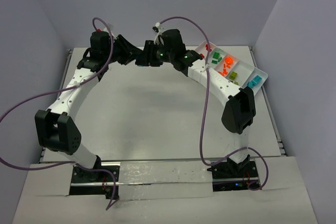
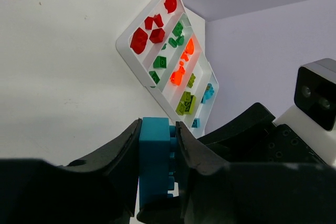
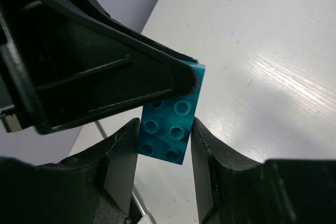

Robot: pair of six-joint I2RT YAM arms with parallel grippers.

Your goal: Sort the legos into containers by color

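Handover in midair, well apart from the tray (image 1: 262, 74). The left gripper (image 2: 157, 125) pinches the cyan brick (image 3: 163, 142), and the right gripper (image 3: 164, 124) appears clamped on its sides. The left should release only once the right's hold is firm. One tray showing five colours, two grippers, one brick aloft.

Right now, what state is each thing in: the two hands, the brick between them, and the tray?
Cyan brick: off the table, held by both hands at once.
Left hand: shut on the brick.
Right hand: shut on the same brick, fingers against its two sides.
Tray: partly filled, sorted bricks grouped by colour in its compartments.
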